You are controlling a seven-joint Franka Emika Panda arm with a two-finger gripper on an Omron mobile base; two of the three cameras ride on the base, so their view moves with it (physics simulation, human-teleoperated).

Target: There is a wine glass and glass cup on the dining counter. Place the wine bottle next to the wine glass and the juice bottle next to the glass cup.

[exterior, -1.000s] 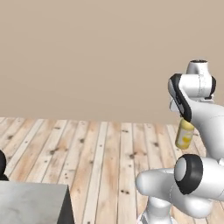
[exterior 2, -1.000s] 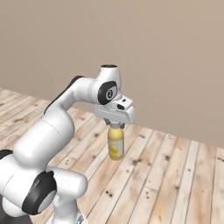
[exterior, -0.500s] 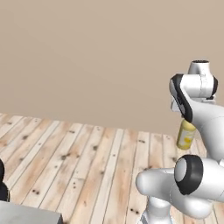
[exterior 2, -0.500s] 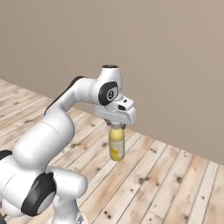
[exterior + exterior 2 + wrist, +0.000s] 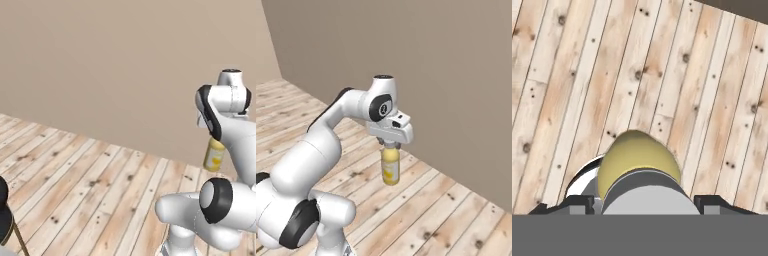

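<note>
Pointing down, gripper clamping juice bottle upright

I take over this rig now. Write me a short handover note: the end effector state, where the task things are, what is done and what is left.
End effector: shut on the juice bottle, gripped at its top and hanging upright over the wooden floor, with a plain wall behind.
Juice bottle: also seen beside the arm in the left base view and from above in the hand view.
Done: juice bottle picked up.
Left: carry it to the glass cup and set it down beside it; then put the wine bottle next to the wine glass, unless that is already done, which these views cannot tell.
</note>
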